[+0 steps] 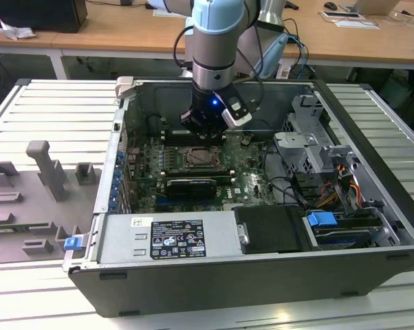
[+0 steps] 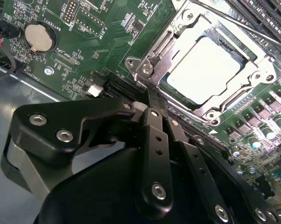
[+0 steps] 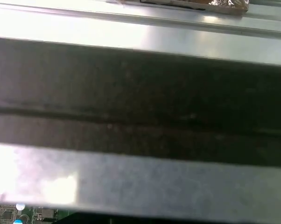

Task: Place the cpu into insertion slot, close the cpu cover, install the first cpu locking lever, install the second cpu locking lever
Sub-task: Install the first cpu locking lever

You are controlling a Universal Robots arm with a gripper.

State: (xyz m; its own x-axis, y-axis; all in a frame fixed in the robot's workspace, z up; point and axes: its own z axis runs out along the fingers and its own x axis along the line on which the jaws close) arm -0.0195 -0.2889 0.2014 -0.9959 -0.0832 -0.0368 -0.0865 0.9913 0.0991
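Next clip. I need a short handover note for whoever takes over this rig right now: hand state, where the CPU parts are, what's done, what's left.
Hand: fingers together, holding nothing, tips down beside the corner of the insertion slot in the second wrist view; in the exterior view it hangs just above the socket inside the open computer case.
Cpu: seated in the slot, silver face up.
Cpu cover: down flat over the cpu, framing it.
Done: cpu placed, cover closed.
Left: the locking levers. One thin lever runs along the cover's edge; whether it is latched cannot be told.
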